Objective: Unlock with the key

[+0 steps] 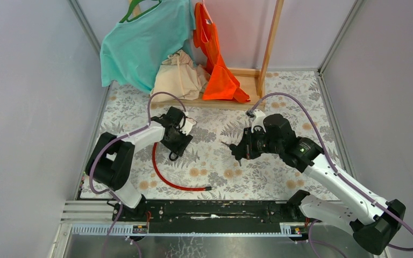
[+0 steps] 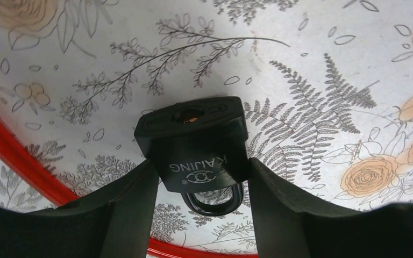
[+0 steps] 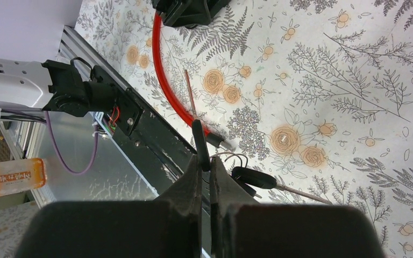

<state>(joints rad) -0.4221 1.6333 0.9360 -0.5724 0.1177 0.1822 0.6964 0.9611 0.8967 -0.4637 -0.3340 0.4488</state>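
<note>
Left wrist view: left jaws clasp padlock (image 2: 193, 148), shackle (image 2: 211, 203) half hidden; right jaws pinch key (image 3: 198, 141).

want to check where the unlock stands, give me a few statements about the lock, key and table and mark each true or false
1. The padlock sits between the two fingers of the left gripper. True.
2. The key is in the keyhole. False: the keyhole is empty and the key is off to the side, apart from the padlock.
3. The right gripper is shut on the key. True.
4. The cable lying on the table is blue. False: it is red.
5. A teal shirt hangs at the back. True.
</note>
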